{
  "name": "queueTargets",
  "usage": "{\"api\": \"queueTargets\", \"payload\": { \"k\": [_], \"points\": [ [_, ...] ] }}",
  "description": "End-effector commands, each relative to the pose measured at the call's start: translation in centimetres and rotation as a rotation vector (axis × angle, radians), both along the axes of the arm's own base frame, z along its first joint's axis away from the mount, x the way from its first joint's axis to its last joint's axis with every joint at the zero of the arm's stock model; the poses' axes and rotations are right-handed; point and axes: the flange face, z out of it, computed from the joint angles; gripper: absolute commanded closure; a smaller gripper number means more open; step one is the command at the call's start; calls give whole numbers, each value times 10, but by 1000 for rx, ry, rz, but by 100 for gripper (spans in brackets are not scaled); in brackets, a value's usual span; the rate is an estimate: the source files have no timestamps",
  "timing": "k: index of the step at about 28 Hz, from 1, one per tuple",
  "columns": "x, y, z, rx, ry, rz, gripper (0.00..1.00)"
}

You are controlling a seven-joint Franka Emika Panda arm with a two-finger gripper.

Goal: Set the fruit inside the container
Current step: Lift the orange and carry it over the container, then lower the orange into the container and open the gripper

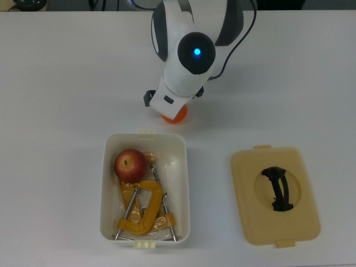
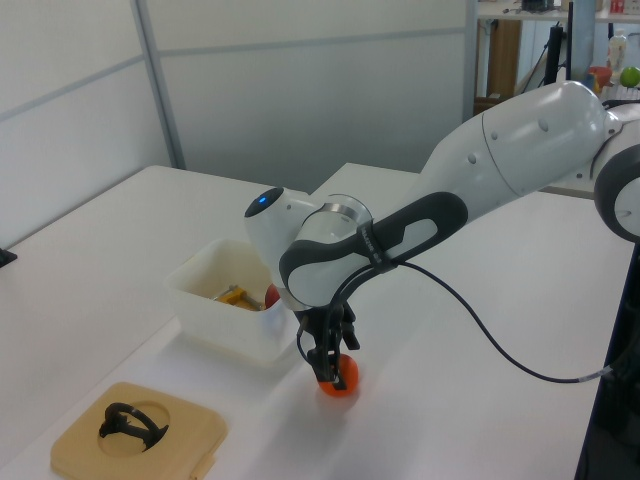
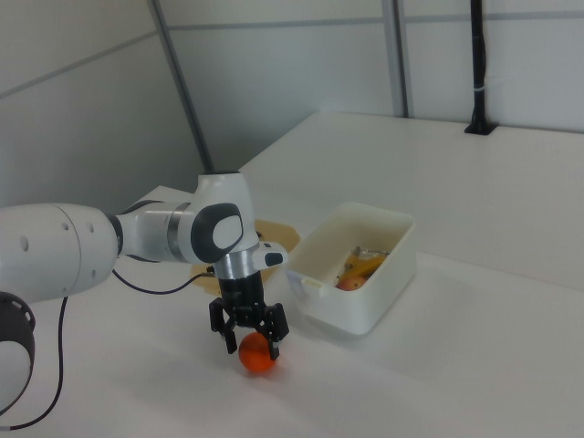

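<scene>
The orange fruit sits on the white counter, in the upper middle of the top view, just above the short top edge of the container and apart from it by a narrow strip of bare counter. The hand is down over it, one finger on each side of the fruit in the right view, spread wider than the fruit; whether the pads touch its skin cannot be told. In the top view the arm's white wrist hides most of the fruit, leaving only its lower rim.

The apple lies inside the container in its upper left corner, against the wall, with the yellow-orange clamps filling the lower half below it. The upper right of the container's floor is bare.

The tan lid lies flat at the lower right of the top view, well apart from the container. Wide bare counter lies left of the container and across the top of the top view.
</scene>
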Motion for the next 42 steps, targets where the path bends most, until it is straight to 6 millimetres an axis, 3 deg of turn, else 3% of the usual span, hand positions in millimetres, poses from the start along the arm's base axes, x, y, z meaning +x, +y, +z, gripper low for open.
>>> {"api": "queueTargets", "payload": {
  "k": [1, 3, 9, 10, 13, 21, 28, 35, 37, 42],
  "points": [
    [5, 14, -9, -8, -33, 40, 0],
    [6, 15, -12, -11, -42, 43, 0],
    [9, 13, -4, -23, -61, 61, 72],
    [10, 13, 0, -22, -65, 61, 75],
    [11, 12, 12, -17, -80, 56, 76],
    [30, -3, 98, 70, -223, -43, 75],
    [52, -36, 145, 112, -332, -115, 75],
    [77, -52, 164, 165, -555, -192, 69],
    [88, -54, 156, 174, -628, -245, 70],
    [91, -61, 147, 160, -647, -264, 68]
  ]
}}
